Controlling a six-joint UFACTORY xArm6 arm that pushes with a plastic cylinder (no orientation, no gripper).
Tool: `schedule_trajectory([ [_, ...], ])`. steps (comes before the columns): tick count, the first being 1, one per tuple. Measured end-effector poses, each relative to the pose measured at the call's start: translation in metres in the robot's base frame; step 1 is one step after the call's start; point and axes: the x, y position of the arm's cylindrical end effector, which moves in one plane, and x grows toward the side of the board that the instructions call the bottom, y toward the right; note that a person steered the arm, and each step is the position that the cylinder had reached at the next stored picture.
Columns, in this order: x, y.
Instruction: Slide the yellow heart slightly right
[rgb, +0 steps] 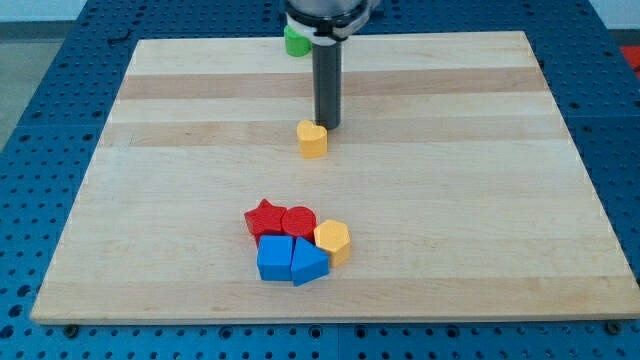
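Observation:
The yellow heart (312, 139) sits on the wooden board (450, 180), a little above the view's middle. My tip (328, 125) stands just above and to the right of the heart, touching it or very close to it. The dark rod comes down from the view's top.
A green block (295, 42) lies at the board's top edge, partly hidden behind the arm. A cluster lies below the middle: a red star (263, 218), a red cylinder (299, 222), a yellow hexagon (332, 239), a blue cube (274, 258) and a blue triangle (309, 263).

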Motion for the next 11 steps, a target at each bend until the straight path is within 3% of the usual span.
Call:
schedule_trajectory([
  [2, 0.067, -0.007],
  [4, 0.013, -0.022],
  [5, 0.004, -0.060],
  [6, 0.022, -0.089],
  [7, 0.048, -0.086],
  [10, 0.097, 0.009],
  [11, 0.101, 0.010],
])
